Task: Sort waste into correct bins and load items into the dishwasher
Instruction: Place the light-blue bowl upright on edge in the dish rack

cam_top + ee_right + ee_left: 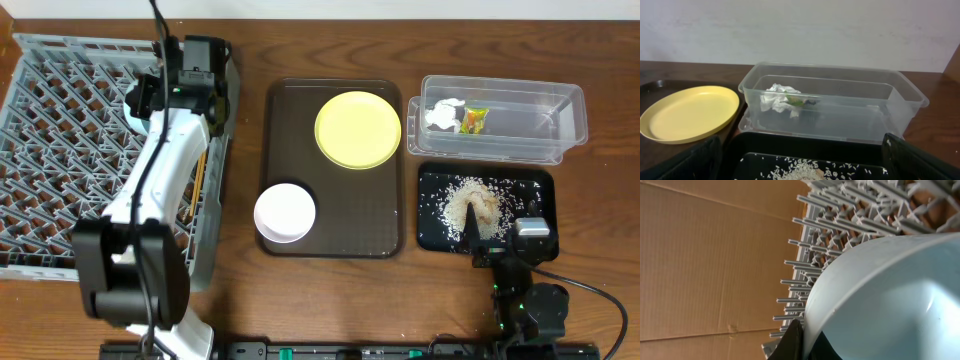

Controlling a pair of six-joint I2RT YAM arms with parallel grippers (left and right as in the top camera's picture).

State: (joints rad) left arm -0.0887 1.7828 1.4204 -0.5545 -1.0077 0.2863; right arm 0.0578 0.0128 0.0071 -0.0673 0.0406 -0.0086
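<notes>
**Item in hand:** light blue bowl [890,295], one. It is held over the far right part of the grey dish rack [60,150]. The left gripper [804,341] is clamped on the bowl's rim, one dark finger on either side of the wall.
- Handling, as judged: rigid, light and smooth-walled, likely to slip or swing from a single rim pinch.
- Best hold is on the rim, with the bowl lowered between the tines rather than dropped.

**Still to load, both on the brown serving tray [385,235]:**
- Yellow plate [358,130], one. Flat and stiff, so an edge grip looks necessary.
- White bowl [285,212], one. Stiff, to be taken at the rim.

**Already in the rack:** wooden chopsticks [200,172], beside the left arm. They are thin, and the count is not certain from overhead.

**Waste:**
- Clear tub [905,100], one, holding one white tissue [775,97] and one green-yellow wrapper [474,120].
- Black tray [535,185], one, holding one heap of rice scraps [472,198].

**Right gripper** [801,142]: jaws wide apart and empty, low over the black tray.
</notes>
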